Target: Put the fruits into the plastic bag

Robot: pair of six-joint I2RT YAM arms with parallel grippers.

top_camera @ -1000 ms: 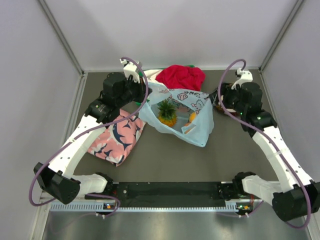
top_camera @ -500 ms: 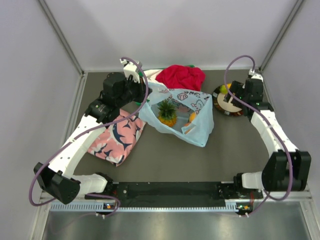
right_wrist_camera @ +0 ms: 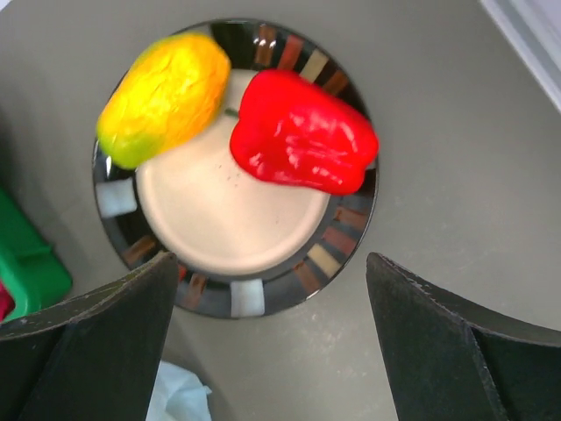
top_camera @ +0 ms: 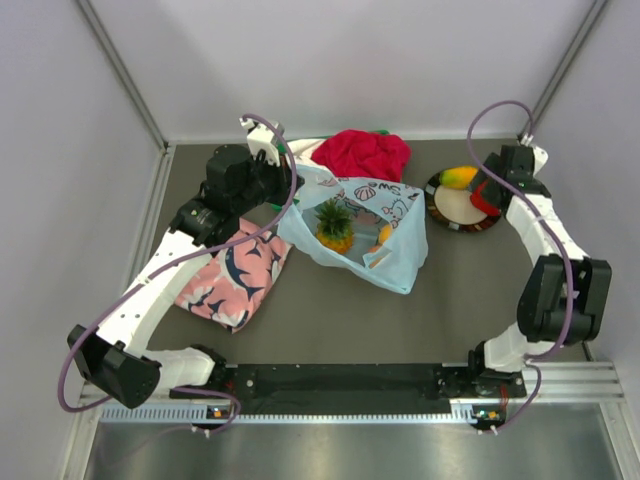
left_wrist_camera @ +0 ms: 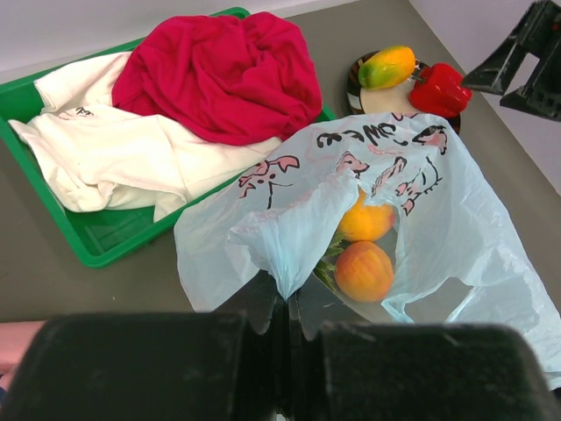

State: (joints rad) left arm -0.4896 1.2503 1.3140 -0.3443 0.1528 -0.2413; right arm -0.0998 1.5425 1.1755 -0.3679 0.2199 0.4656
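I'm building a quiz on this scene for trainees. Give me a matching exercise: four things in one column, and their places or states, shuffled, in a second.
Column 1
1. pineapple
2. mango
3. red garment
4. left hand

Column 2
A. in the green tray
B. shut on the plastic bag edge
C. on the plate
D. inside the plastic bag

Pairs: 1-D, 2-C, 3-A, 4-B
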